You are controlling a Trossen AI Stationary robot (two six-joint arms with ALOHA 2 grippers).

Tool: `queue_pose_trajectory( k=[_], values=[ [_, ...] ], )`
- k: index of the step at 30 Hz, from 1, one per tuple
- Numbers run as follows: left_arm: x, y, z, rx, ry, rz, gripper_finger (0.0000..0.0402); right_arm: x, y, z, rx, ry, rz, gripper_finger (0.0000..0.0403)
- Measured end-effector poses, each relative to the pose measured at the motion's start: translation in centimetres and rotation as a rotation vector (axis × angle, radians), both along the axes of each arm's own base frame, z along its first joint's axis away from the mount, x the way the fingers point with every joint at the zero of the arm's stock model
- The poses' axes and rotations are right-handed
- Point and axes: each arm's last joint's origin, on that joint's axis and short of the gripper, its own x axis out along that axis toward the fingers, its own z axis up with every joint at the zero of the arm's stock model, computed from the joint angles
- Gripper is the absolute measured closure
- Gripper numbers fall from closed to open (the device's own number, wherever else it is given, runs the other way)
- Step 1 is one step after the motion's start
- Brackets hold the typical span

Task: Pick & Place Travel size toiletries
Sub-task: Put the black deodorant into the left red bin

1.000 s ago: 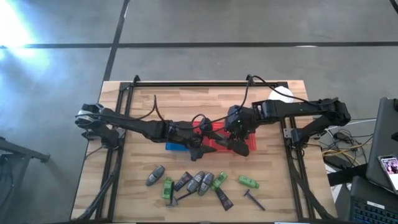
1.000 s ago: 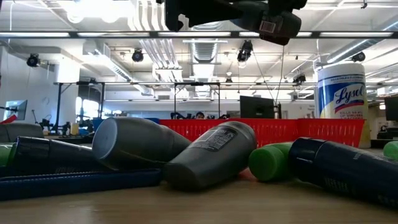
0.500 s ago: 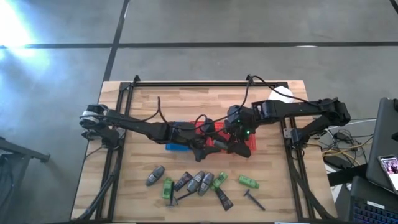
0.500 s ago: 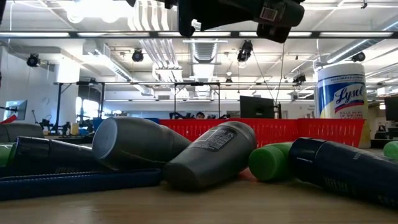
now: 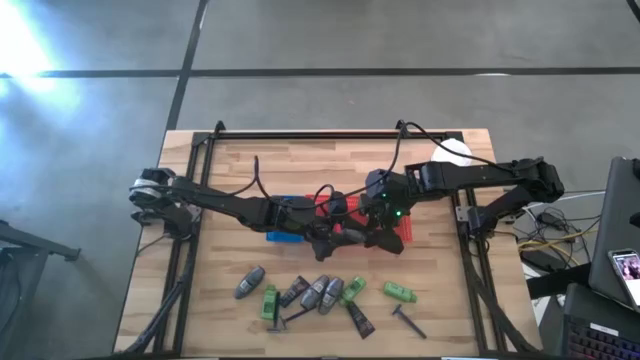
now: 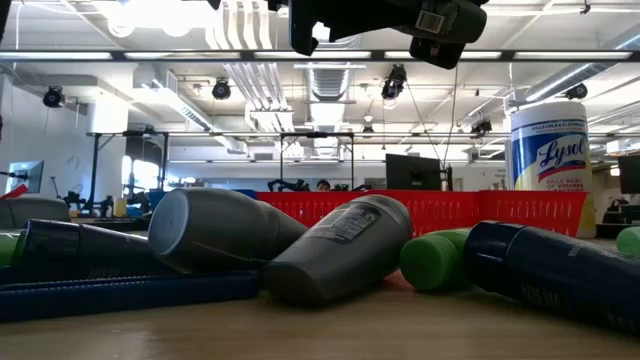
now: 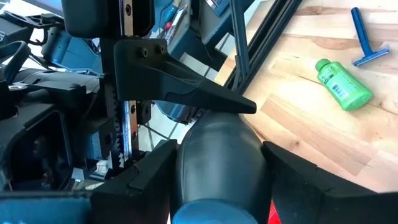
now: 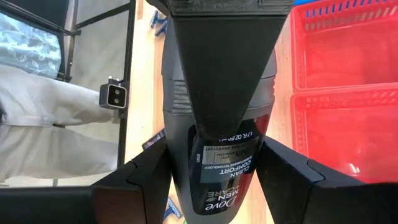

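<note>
One grey oval stick (image 5: 350, 236) is lifted between both grippers above the red basket (image 5: 402, 222). My left gripper (image 5: 328, 238) comes at it from the table's left and my right gripper (image 5: 374, 236) from the right, the left shut on it, the right still part open around it. In the right wrist view the stick (image 8: 217, 155) shows a dark label. The other toiletries lie on the near part of the table: grey sticks (image 5: 322, 292), green bottles (image 5: 400, 291), brown tubes (image 5: 358, 318) and a razor (image 5: 408, 322). The low view shows the grey sticks (image 6: 335, 250) lying on their sides. My left gripper pinches the grey stick's one end (image 7: 214, 180) between its two fingers (image 7: 152, 177), level, from the table's left. The stick is lifted clear and lies roughly level. My right gripper has the stick's other end (image 8: 214, 186) between its two fingers (image 8: 283, 171), slanting down, from the table's right, along the stick. My left gripper's finger (image 8: 224, 62) lies over the stick's far half.
A blue basket (image 5: 282, 236) sits beside the red one, under the left arm. A white-and-yellow canister (image 6: 548, 140) stands at the far right (image 5: 455, 152). Black frame rails run along the table's left and right sides. A green bottle (image 7: 343, 87) and blue razor (image 7: 362, 34) lie on bare wood.
My left gripper has moved toward the table's right, closing on my right gripper over the red basket. The grey stick now spans between the two grippers. My right arm has kept nearly still.
</note>
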Motion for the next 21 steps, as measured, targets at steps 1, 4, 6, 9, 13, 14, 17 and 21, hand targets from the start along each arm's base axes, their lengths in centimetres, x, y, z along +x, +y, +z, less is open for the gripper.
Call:
queue_pose_trajectory(
  k=[1, 4, 6, 9, 13, 14, 17, 21],
  values=[
    [0.0, 0.0, 0.0, 0.001, 0.002, 0.000, 0.0183, 0.0, 0.0, 0.0, -0.004, 0.001, -0.004, 0.0206],
    [0.0, 0.0, -0.2, 0.009, 0.019, 0.013, 0.0185, 0.0, -0.1, -0.1, -0.039, 0.002, -0.029, 0.0192],
    [-0.1, 0.0, -0.3, 0.009, 0.032, 0.040, 0.0186, 0.0, -0.3, 0.0, -0.082, 0.003, -0.055, 0.0176],
    [-0.2, 0.0, -0.6, 0.008, 0.068, 0.081, 0.0187, -0.1, -0.4, 0.2, -0.124, -0.003, -0.076, 0.0147],
    [-0.5, -0.2, -1.3, 0.009, 0.136, 0.145, 0.0188, -0.6, -0.6, 0.6, -0.176, -0.011, -0.108, 0.0109],
    [-0.6, -0.2, -1.4, 0.009, 0.150, 0.182, 0.0188, -0.9, -0.7, 0.7, -0.191, -0.005, -0.118, 0.0100],
    [-0.9, 0.0, -1.8, -0.005, 0.186, 0.327, 0.0188, -2.1, -0.9, 1.3, -0.260, 0.012, -0.163, 0.0077],
    [-1.6, 0.4, -2.7, -0.081, 0.240, 0.553, 0.0188, -4.3, -1.4, 2.7, -0.367, 0.006, -0.250, 0.0050]
  ],
)
